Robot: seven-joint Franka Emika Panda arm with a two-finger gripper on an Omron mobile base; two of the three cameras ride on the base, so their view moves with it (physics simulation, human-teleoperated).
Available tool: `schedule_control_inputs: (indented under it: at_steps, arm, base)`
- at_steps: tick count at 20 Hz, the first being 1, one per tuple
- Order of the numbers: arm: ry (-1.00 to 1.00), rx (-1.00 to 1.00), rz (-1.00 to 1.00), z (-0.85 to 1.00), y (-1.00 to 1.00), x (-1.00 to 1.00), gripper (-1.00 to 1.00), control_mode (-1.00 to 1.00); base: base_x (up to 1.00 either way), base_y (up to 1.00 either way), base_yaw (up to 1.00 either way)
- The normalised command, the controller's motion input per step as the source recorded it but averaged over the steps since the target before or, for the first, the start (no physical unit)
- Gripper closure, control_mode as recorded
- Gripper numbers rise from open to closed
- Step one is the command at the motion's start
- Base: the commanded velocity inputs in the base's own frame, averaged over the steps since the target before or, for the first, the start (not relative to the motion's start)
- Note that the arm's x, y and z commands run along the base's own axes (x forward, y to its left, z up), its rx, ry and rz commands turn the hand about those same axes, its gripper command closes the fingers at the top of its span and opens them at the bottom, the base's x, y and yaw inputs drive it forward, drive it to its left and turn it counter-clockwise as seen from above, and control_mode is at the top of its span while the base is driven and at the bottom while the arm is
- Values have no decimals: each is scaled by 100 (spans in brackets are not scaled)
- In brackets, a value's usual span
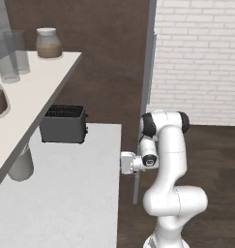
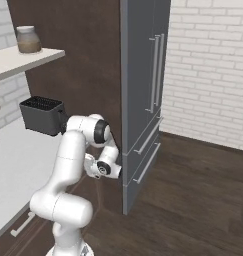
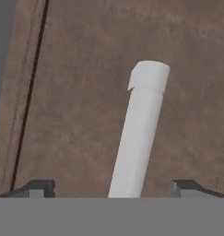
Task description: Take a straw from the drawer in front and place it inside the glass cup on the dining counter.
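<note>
Brown drawer (image 3: 85, 92) before open-jawed gripper (image 3: 111, 188)

End effector (image 3: 111, 188) open, arm folded low.

You are looking at a black toaster (image 1: 64, 124) sitting on the white table (image 1: 75, 193). A lidded jar (image 1: 48, 43) is standing on the shelf (image 1: 39, 87) above, near two tall glasses (image 1: 11, 55).

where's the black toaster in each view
left base view: toaster left of centre, on the white worktop under the shelf.
right base view: toaster at the left edge, behind the arm's shoulder.
hand view: not there.
shared landmark: the lidded jar above it.
</note>
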Motion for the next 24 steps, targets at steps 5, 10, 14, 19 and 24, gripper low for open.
schedule_control_inputs:
  at_steps: [5,10,14,19,24]
  arm:
    - [0,0,0,-43,7,20,-100,-100]
    - [0,0,0,-39,5,23,-100,-100]
    - [0,0,0,-26,28,16,100,-100]
    - [-1,0,0,-2,8,0,100,-100]
    - [-3,-1,-1,0,-22,-7,100,-100]
  base:
    - [0,0,0]
    - [0,0,0]
    - [0,0,0]
    - [0,0,0]
    - [0,0,0]
